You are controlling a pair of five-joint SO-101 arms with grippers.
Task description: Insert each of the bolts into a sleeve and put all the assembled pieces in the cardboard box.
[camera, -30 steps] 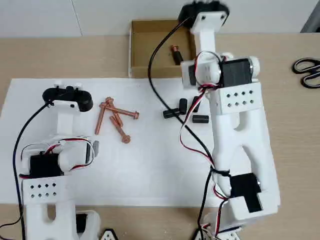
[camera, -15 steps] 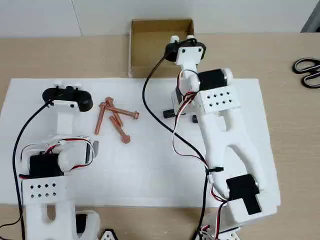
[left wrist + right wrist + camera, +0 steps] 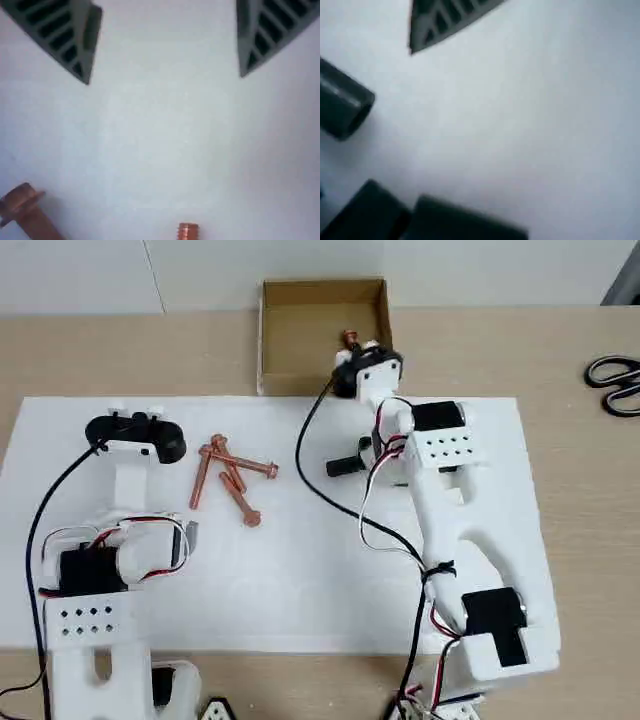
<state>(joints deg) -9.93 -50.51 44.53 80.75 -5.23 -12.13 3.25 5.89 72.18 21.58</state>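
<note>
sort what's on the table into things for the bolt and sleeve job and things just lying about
For the job:
loose copper bolts
black sleeves
cardboard box
one bolt already in the box

Just lying about:
scissors
white sheet, only the work surface

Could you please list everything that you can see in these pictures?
Loose bolts: four, copper, piled on the sheet beside the left gripper.
Boxed bolt: one, copper, at the box's right side.
Sleeves: four, black, on the sheet by the right arm.
Box: one, brown cardboard, just beyond the sheet.
Scissors: one pair, black handles, at the table's right edge.
Sheet: one, white, spread over the table.
Table: one, light wood.
Left gripper: white, open, above the sheet.
Right gripper: white, at the box's near right corner.
</note>
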